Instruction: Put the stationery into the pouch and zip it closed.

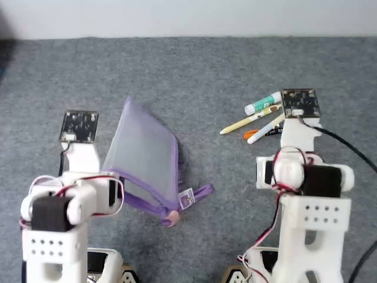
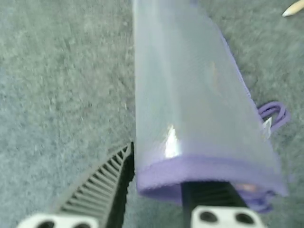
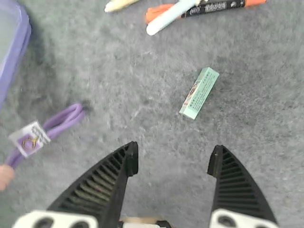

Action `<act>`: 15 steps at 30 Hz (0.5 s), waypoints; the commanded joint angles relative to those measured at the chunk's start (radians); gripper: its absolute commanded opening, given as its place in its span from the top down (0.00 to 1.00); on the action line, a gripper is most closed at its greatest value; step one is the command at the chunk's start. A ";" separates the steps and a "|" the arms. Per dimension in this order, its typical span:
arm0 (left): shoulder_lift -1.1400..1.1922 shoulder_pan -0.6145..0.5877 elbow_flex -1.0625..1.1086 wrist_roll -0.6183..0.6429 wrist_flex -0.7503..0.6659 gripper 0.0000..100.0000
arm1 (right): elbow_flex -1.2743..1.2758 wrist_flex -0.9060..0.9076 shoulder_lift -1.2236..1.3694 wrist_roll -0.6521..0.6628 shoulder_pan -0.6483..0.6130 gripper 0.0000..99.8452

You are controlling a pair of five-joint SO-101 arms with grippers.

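Note:
A translucent purple pouch (image 1: pixel 147 156) stands tilted up off the grey mat, one long edge lifted. My left gripper (image 2: pixel 159 171) is open at the pouch (image 2: pixel 190 104): one finger (image 2: pixel 102 190) lies outside it and the other is covered by the purple edge. A glue stick (image 1: pixel 263 104), a yellow pen (image 1: pixel 247 121), a white marker (image 1: pixel 265 128) and an orange marker (image 1: pixel 251 134) lie at the back right. My right gripper (image 3: pixel 174 151) hangs open above bare mat, just short of a green eraser (image 3: pixel 199 92). The white marker (image 3: pixel 173 14) lies beyond the eraser.
A purple strap (image 3: pixel 52 124) with a small white tag (image 3: pixel 29 138) trails from the pouch toward the right arm (image 1: pixel 297 165). A pink zipper pull (image 1: pixel 171 219) lies at the pouch's near corner. Grey mat (image 1: pixel 194 71) stretches to the back wall.

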 commanded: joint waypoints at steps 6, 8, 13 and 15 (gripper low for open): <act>0.035 0.008 -0.079 0.046 -0.114 0.85 | -0.011 -0.116 0.234 -0.141 0.030 0.75; 0.037 0.008 -0.079 0.048 -0.127 0.85 | -0.012 -0.124 0.271 -0.153 0.047 0.75; 0.037 0.069 -0.077 0.046 -0.106 0.95 | -0.023 -0.107 0.278 -0.149 0.050 0.75; 0.037 0.120 -0.073 0.048 -0.104 0.99 | -0.023 -0.102 0.278 -0.147 0.044 0.75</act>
